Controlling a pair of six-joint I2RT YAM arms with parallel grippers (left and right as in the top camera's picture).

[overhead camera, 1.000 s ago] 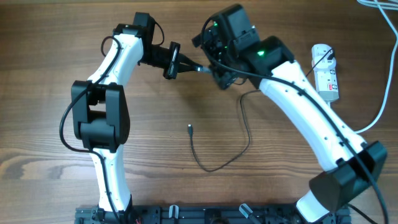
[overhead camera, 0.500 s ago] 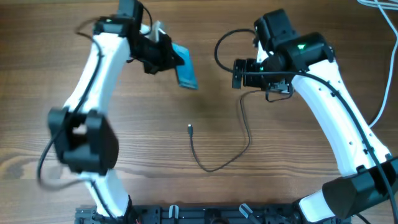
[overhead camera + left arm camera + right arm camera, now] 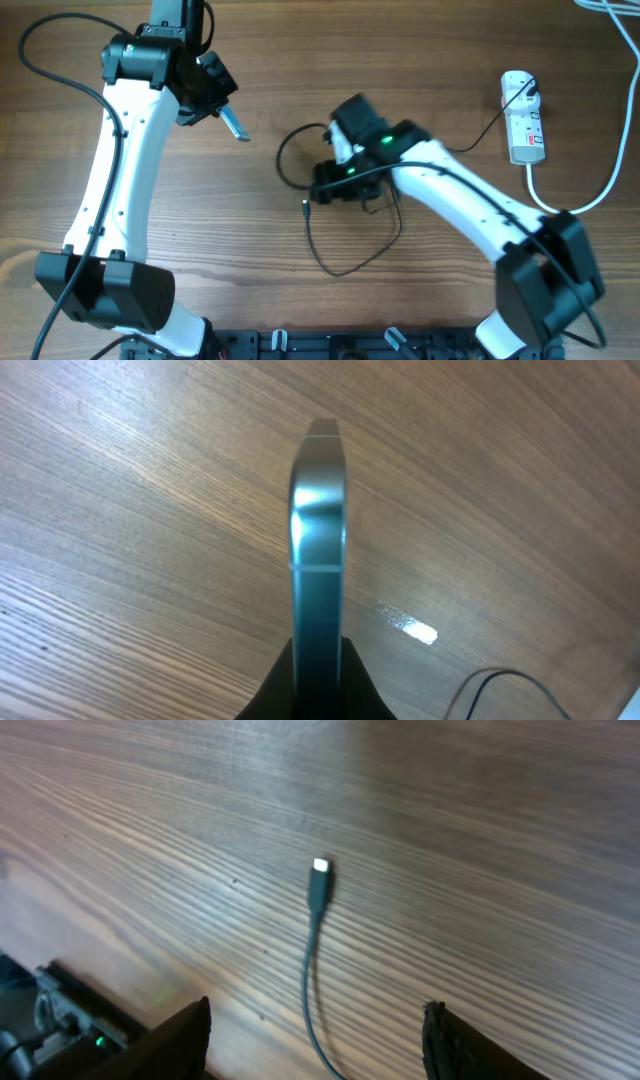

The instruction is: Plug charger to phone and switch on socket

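Left gripper (image 3: 318,672) clamps phone (image 3: 318,530) edge-on; right gripper (image 3: 315,1040) spread wide over charger (image 3: 318,892) tip — socket (image 3: 524,118) overhead only

Brown wooden table (image 3: 250,290), grain running side to side. A black rail (image 3: 300,343) lines its near edge; one small glare patch (image 3: 410,628) shows

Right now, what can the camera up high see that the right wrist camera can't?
Only the overhead view shows the socket, the phone held edge-on in the left gripper, and the whole loop of the charger. Only the right wrist view shows the right gripper from inside, its fingers spread apart, and the pale end of the charger's tip up close. Both show that tip lying loose on the wooden table.
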